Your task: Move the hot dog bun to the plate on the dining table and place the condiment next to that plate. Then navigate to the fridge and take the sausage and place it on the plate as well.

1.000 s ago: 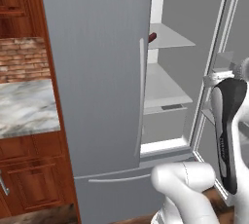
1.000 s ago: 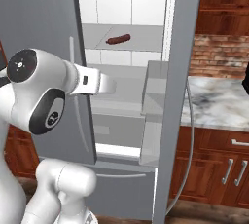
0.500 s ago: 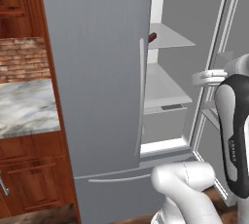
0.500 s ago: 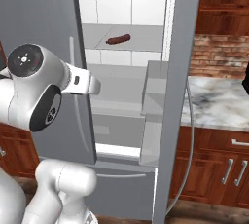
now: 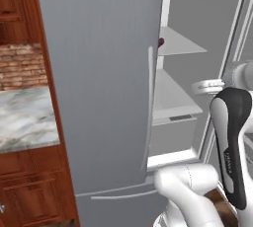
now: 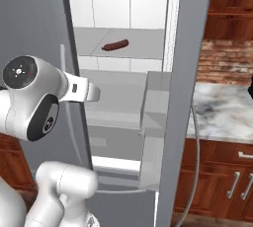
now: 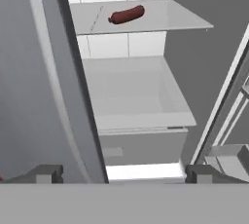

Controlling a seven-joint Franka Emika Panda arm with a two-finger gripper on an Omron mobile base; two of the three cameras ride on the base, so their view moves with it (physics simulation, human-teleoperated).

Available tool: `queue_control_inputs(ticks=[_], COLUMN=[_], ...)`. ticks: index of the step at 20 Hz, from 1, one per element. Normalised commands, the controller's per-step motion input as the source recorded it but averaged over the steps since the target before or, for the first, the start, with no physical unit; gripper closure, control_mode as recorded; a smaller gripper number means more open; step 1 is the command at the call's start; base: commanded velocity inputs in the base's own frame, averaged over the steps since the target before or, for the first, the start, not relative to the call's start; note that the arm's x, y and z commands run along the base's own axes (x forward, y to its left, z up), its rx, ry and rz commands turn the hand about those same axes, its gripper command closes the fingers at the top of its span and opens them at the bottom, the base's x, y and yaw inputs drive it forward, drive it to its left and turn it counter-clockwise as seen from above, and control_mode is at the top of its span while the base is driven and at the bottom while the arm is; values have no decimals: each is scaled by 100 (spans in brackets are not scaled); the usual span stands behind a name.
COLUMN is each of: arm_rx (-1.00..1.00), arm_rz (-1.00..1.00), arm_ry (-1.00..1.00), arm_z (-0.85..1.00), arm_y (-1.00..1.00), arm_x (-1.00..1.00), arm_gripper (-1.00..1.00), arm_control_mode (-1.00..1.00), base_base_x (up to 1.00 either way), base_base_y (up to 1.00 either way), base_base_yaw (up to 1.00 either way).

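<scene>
Open fridge (image 7: 136, 96), tool (image 7: 119, 173) spread wide, empty

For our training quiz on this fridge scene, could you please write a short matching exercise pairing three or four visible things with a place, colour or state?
Things:
1. sausage
2. gripper
3. fridge
4. countertop

Descriptions:
A. veined marble, beside the fridge
B. one door swung open
C. lying on the upper shelf
D. jaws wide open, holding nothing

Pairs: 1-C, 2-D, 3-B, 4-A
</scene>
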Motion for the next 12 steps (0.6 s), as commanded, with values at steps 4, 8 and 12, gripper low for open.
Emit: queue_control_inputs(ticks=[4,8,12], arm_rx=[0,0,0], arm_rz=[0,0,2], arm_ry=[0,0,-5], arm_z=[0,0,14], arm_y=[0,0,-29], arm_x=[0,0,2], arm_gripper=[-100,-100,-100], arm_control_mode=[100,100,-100], base_base_x=[74,45,1], base_base_y=[-23,-46,-26], base_base_yaw=[-2,-1,0])
